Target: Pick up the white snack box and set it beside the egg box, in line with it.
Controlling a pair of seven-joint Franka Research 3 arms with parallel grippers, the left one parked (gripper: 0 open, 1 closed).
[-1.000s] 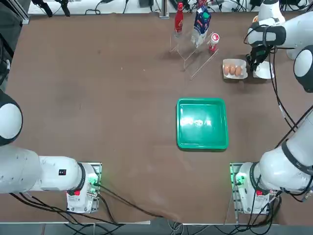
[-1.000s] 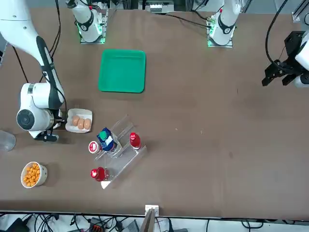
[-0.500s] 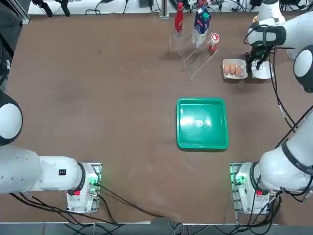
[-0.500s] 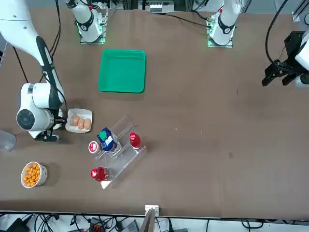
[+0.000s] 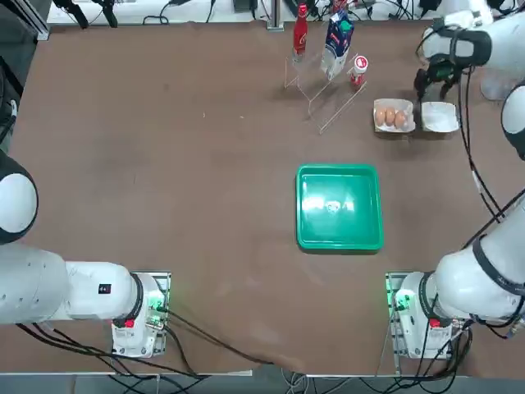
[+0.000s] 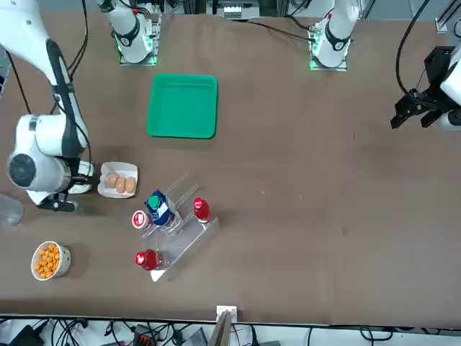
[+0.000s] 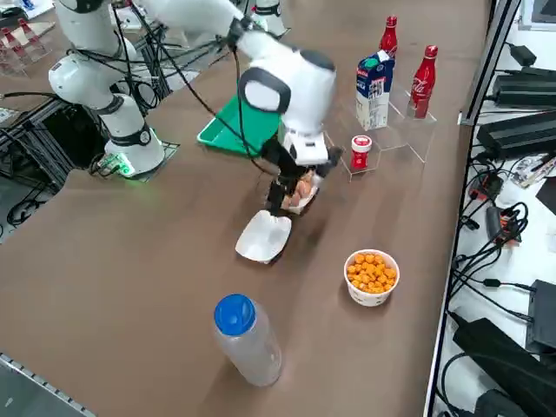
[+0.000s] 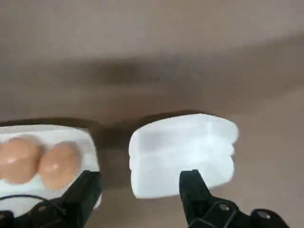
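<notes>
Two small white boxes sat side by side on the table: the snack box (image 5: 440, 117) lay just beside the egg box (image 5: 393, 116), roughly in line, so the placing looked done. The right gripper (image 8: 137, 187) hovered above them, fingers (image 8: 191, 186) spread and holding nothing. Only pulling the arm clear seemed left. The snack box looked plain, shallow and round-cornered.

Since the earlier pictures the right gripper (image 5: 427, 84) has lifted off the snack box (image 5: 440, 116) and moved away toward 12 o'clock in the top view, its fingers spread with nothing between them. The snack box, covered before, now lies exposed at 3 o'clock of the egg box (image 5: 393, 117).
</notes>
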